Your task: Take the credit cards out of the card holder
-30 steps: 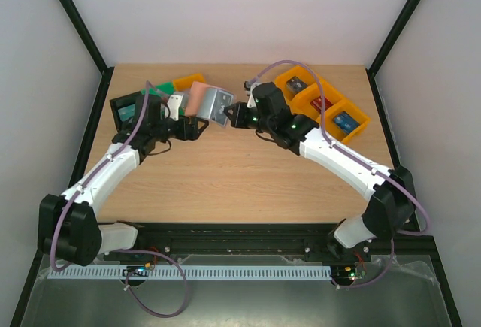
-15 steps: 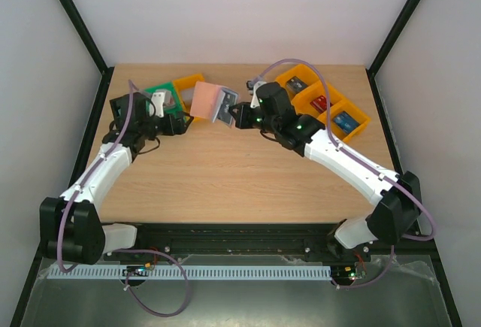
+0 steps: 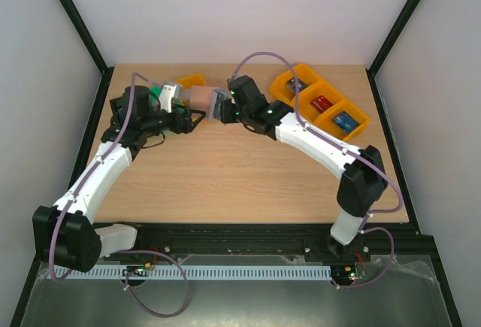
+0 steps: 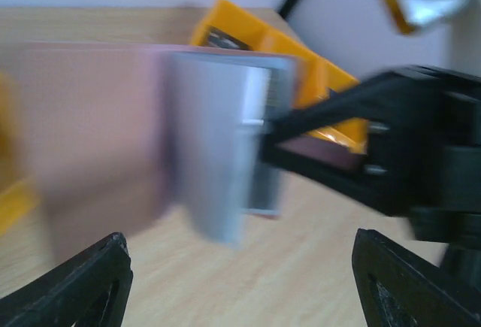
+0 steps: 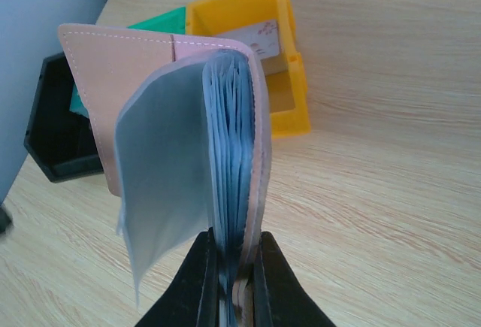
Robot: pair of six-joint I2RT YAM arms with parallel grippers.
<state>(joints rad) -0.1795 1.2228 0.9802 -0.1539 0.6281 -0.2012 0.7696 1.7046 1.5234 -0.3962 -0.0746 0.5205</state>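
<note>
Card holder point(image 5: 150, 94) stands clenched in right hand point(image 5: 229, 250); left hand point(image 4: 240, 246) gapes released just beside it.

card holder point(image 3: 201, 100) over table point(image 3: 240, 177) | bin row point(image 3: 333, 112) right | bin cluster point(image 3: 188, 81) left-behind

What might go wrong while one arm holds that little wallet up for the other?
The right gripper pinches the card holder by one narrow edge, so a tug from the open left gripper could pull it loose. A floppy clear sleeve hangs out in front and might get grabbed by mistake.
</note>
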